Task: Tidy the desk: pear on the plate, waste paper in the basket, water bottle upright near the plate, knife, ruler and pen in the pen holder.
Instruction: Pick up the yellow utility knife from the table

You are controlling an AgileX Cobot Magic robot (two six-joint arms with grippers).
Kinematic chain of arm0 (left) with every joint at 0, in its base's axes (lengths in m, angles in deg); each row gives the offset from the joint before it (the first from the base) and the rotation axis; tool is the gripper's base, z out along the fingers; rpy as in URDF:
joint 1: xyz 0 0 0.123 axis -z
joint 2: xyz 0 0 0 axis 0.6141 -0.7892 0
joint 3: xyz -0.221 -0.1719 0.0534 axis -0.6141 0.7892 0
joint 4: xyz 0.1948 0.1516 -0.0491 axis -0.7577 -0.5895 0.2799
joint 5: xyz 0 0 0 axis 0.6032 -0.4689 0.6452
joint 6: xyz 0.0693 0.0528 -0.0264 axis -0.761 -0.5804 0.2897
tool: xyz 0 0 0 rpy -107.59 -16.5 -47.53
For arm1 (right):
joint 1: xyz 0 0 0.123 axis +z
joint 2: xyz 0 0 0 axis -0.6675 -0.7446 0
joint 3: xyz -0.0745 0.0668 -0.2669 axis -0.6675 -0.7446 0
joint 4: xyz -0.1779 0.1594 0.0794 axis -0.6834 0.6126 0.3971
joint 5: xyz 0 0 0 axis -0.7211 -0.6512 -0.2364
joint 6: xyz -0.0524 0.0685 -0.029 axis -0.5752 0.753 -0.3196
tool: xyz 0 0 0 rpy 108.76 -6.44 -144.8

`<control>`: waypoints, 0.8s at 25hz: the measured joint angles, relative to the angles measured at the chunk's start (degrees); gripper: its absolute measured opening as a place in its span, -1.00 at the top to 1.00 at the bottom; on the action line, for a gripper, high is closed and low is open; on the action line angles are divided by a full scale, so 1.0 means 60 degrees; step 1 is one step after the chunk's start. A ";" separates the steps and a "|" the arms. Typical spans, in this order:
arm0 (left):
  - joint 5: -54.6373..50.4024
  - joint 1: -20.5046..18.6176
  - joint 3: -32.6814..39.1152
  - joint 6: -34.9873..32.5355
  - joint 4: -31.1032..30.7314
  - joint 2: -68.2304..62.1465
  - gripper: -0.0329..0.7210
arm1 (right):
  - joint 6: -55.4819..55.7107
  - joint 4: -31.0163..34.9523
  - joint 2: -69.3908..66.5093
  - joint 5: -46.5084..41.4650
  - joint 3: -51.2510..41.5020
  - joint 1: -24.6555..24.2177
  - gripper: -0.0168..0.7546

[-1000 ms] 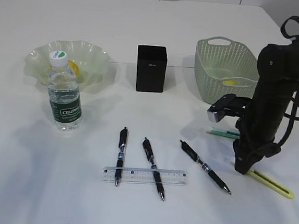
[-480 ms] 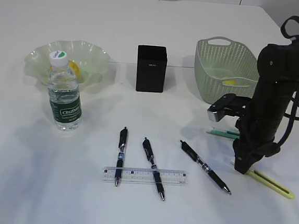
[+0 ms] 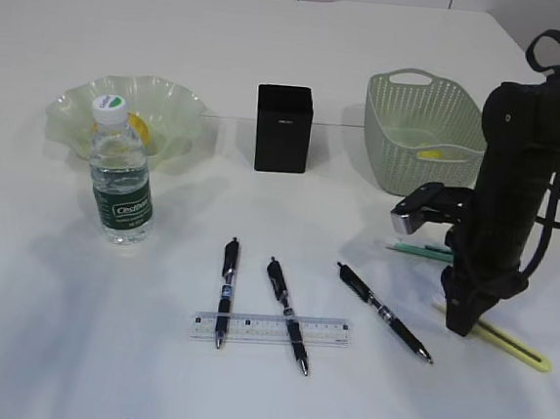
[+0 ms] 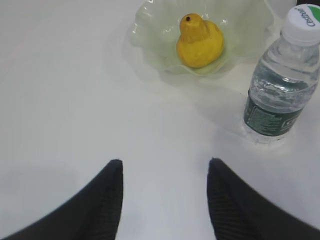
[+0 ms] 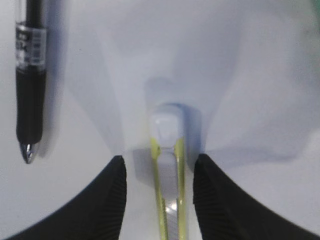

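A yellow utility knife (image 3: 508, 345) lies on the table at the right. My right gripper (image 3: 456, 323) points down over its far end, open, with the knife's tip (image 5: 167, 145) between the jaws (image 5: 160, 162), jaws not touching it. Three black pens (image 3: 227, 285) (image 3: 288, 313) (image 3: 384, 312) lie in the middle, two of them across a clear ruler (image 3: 271, 328). The black pen holder (image 3: 283, 128) stands behind them. The yellow pear (image 4: 199, 41) sits on the green plate (image 3: 176, 107). The water bottle (image 3: 121, 176) stands upright beside the plate. My left gripper (image 4: 162, 167) is open and empty above bare table.
A green basket (image 3: 411, 108) stands at the back right with a small yellow item (image 3: 429, 154) inside. A teal pen-like item (image 3: 419, 249) lies just behind my right arm. One black pen's tip (image 5: 27, 150) shows left of the right jaws.
My right gripper has shifted slightly right over the knife's end. Nothing else has moved.
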 joint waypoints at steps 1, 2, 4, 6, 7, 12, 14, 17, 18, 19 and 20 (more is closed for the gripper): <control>0.0011 0.0000 0.0000 0.0000 0.0000 0.0000 -0.10 | 0.0000 0.0000 0.0000 -0.0113 0.0000 0.0000 0.09; 0.0035 0.0000 0.0000 0.0000 0.0000 0.0000 -0.10 | 0.0000 0.0000 0.0000 -0.0135 0.0000 0.0000 0.09; 0.0059 0.0000 0.0000 0.0000 0.0000 0.0000 -0.10 | 0.0000 0.0000 0.0000 -0.0150 0.0000 0.0000 0.09; 0.0065 0.0000 0.0000 0.0000 0.0000 0.0000 -0.10 | 0.0015 0.0018 0.0000 -0.0150 0.0000 0.0000 0.09; 0.0065 0.0000 0.0000 0.0000 0.0000 0.0000 -0.10 | 0.0015 0.0018 0.0000 -0.0110 0.0000 0.0000 0.09; 0.0065 0.0000 0.0000 0.0000 0.0000 0.0000 -0.10 | 0.0035 0.0143 0.0000 0.0155 0.0000 0.0000 0.09; 0.0081 0.0000 0.0000 0.0000 0.0000 0.0000 -0.10 | 0.0035 0.0193 0.0000 0.0239 0.0000 0.0000 0.09; 0.0127 0.0000 0.0000 0.0000 0.0000 0.0000 -0.10 | 0.0035 0.0209 0.0000 0.0340 0.0000 0.0000 0.09; 0.0127 0.0000 0.0000 0.0000 0.0000 0.0000 -0.10 | 0.0035 0.0209 0.0000 0.0340 0.0000 0.0000 0.09; 0.0144 0.0000 0.0000 0.0000 0.0000 0.0000 -0.10 | 0.0035 0.0209 0.0000 0.0340 0.0000 0.0000 0.09; 0.0133 0.0000 0.0000 0.0000 0.0000 0.0000 -0.10 | 0.0035 0.0209 0.0000 0.0362 0.0000 0.0000 0.09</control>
